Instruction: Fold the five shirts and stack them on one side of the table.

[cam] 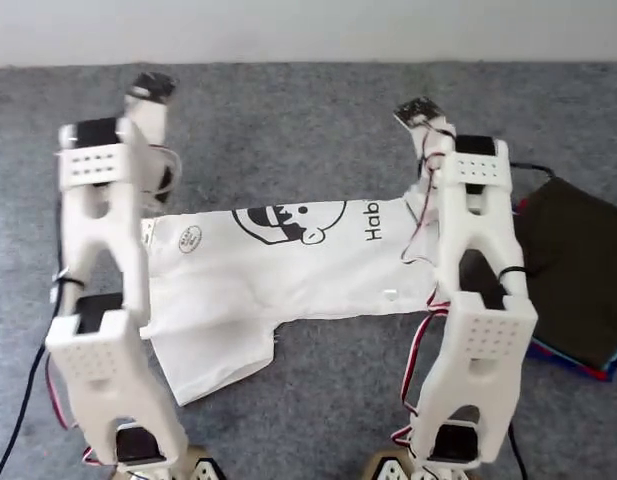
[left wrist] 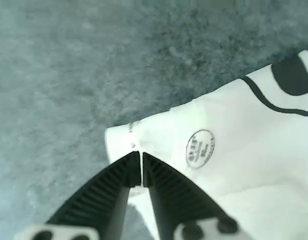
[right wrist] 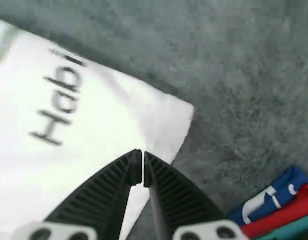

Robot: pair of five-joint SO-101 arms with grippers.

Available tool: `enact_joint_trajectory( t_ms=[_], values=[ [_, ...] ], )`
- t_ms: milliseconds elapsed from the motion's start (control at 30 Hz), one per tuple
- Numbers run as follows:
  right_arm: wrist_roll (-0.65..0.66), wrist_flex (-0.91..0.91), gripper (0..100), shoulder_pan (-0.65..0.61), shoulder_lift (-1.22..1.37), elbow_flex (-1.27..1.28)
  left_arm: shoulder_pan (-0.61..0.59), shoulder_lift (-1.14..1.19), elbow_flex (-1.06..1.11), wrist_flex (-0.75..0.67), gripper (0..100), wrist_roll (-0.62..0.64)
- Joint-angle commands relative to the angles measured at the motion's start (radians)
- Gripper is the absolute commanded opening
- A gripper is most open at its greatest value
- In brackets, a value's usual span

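A white shirt (cam: 288,270) with a black cartoon print and lettering lies partly folded across the grey table, one sleeve sticking out toward the front left. My left gripper (left wrist: 141,159) is shut at the shirt's collar-side corner (left wrist: 124,137), empty above the cloth. At the opposite corner (right wrist: 178,115), near the lettering, my right gripper (right wrist: 143,157) is shut and empty above the cloth. The shirt's (right wrist: 84,150) far edge runs straight between the two arms.
A stack of folded shirts (cam: 573,270), dark on top with blue and red edges (right wrist: 273,210) beneath, sits at the table's right side, close to the right arm (cam: 478,250). Bare grey carpet (cam: 288,130) lies beyond the shirt.
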Motion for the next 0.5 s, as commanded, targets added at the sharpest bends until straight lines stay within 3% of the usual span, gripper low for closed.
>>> enact_joint_trajectory(
  t_ms=[0, 267, 467],
  values=[
    [-0.011, 0.125, 1.4, -0.097, -0.094, -0.087, -0.1, -0.16, -0.041, 0.054, 2, 0.011],
    [-0.014, 0.254, 1.1, -0.36, -0.101, -0.143, -0.422, -0.367, -0.041, 0.123, 2, 0.002],
    [-0.075, 0.275, 1.3, -0.587, -0.091, -0.138, -0.588, -0.431, -0.039, 0.133, 2, -0.087]
  ],
)
